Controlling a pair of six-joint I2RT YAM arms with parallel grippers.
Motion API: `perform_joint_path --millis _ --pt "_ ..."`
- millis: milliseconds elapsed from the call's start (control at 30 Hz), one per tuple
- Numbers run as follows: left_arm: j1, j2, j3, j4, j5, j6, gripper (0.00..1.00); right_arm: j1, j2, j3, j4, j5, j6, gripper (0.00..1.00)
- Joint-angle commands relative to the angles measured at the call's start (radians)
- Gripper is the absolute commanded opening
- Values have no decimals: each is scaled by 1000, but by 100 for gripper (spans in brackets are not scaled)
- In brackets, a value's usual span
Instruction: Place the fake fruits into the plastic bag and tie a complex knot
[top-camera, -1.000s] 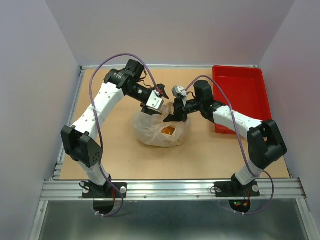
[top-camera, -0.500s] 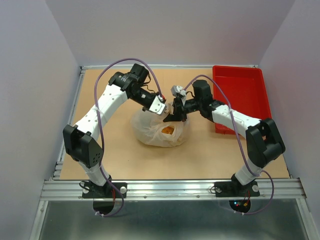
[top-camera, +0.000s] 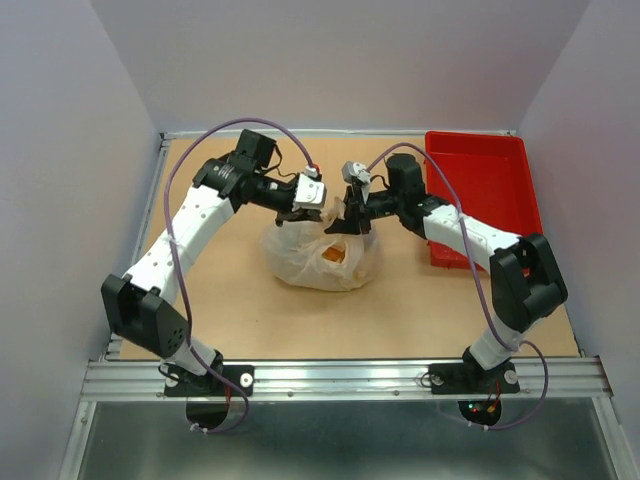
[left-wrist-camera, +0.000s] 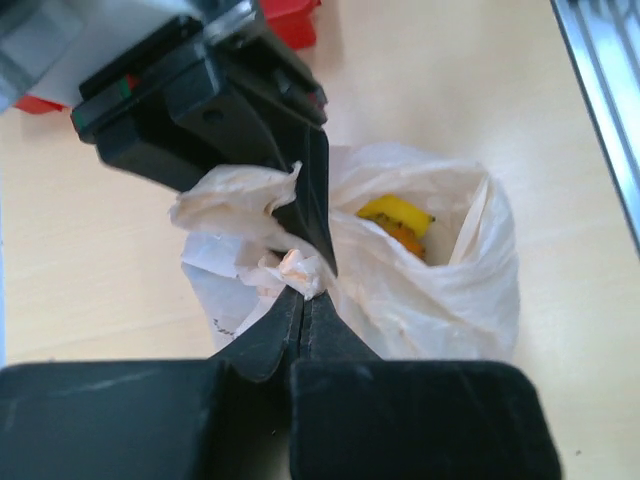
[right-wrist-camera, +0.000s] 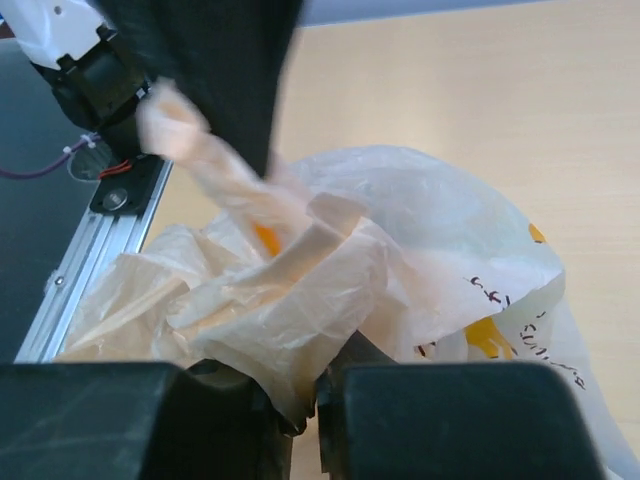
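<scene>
One red tray (top-camera: 480, 185) beside bag (top-camera: 310, 262)

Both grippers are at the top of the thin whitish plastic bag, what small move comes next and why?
Probably draw the left gripper and right gripper slightly apart: each is shut on the twisted handles of the translucent whitish plastic bag, yellow toy fruit lies inside, and the twist between them looks loose.
</scene>
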Motion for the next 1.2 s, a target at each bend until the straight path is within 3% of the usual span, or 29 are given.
perform_joint_path --millis 0,133,200,267,433,800,1167 --pt "-29 -165 -93 262 -6 -376 0 -3 41 65 0 69 46 19" --pt "-81 -233 -228 442 -37 -512 0 -3 50 73 7 95 84 18" --pt "-132 -250 -263 479 -70 -563 0 -3 52 76 10 121 102 5" --pt "-164 -250 -313 514 -139 -612 0 -3 49 79 21 155 139 1" --pt "-258 -219 -403 571 -305 -657 0 -4 26 73 44 201 220 0" --pt "-338 -103 -509 502 -573 -609 0 -3 -17 62 86 270 368 1" --pt "-333 -72 -586 712 -948 -776 0 -9 -94 -4 98 293 499 0"
